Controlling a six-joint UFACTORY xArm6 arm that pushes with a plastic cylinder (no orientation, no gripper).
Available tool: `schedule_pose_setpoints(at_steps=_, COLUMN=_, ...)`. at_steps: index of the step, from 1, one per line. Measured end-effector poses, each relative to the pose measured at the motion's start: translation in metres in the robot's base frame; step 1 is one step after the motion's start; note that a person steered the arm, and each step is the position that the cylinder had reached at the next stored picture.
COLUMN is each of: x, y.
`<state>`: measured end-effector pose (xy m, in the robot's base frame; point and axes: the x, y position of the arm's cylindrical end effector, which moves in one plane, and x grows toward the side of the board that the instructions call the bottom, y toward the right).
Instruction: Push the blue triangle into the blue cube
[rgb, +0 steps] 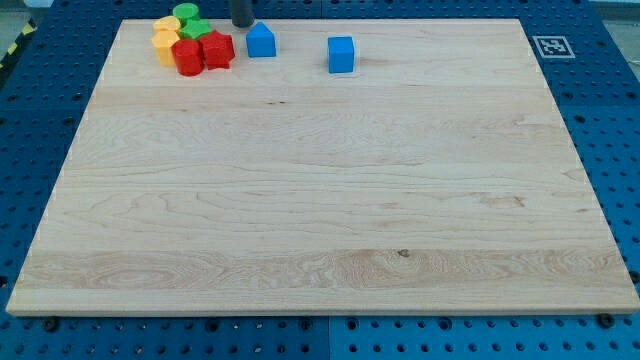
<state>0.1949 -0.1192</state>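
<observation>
Camera view: my tip (243, 24), a bare rod gripping nothing, sits just upper-left of the blue triangle (261, 41), with the blue cube (341, 54) apart on its right.

Two red blocks (203, 52), two yellow blocks (165, 38) and two green blocks (189, 17) cluster touching at the wooden worktop's (320, 200) top left corner.

The pale wood-grained bench (320, 200) carries a blue triangle (261, 41) and a blue cube (341, 54); left of the triangle cluster red (217, 49), yellow (165, 40) and green blocks (186, 13).
</observation>
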Motion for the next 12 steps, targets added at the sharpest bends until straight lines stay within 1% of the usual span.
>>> schedule_pose_setpoints(at_steps=1, x=0.024, y=0.000)
schedule_pose_setpoints(at_steps=2, x=0.029, y=0.009)
schedule_pose_setpoints(at_steps=3, x=0.033, y=0.030)
schedule_pose_setpoints(at_steps=4, x=0.050, y=0.045)
schedule_pose_setpoints(at_steps=7, x=0.109, y=0.046)
schedule_pose_setpoints(at_steps=9, x=0.134, y=0.048)
schedule_pose_setpoints(at_steps=11, x=0.137, y=0.052)
schedule_pose_setpoints(at_steps=12, x=0.133, y=0.072)
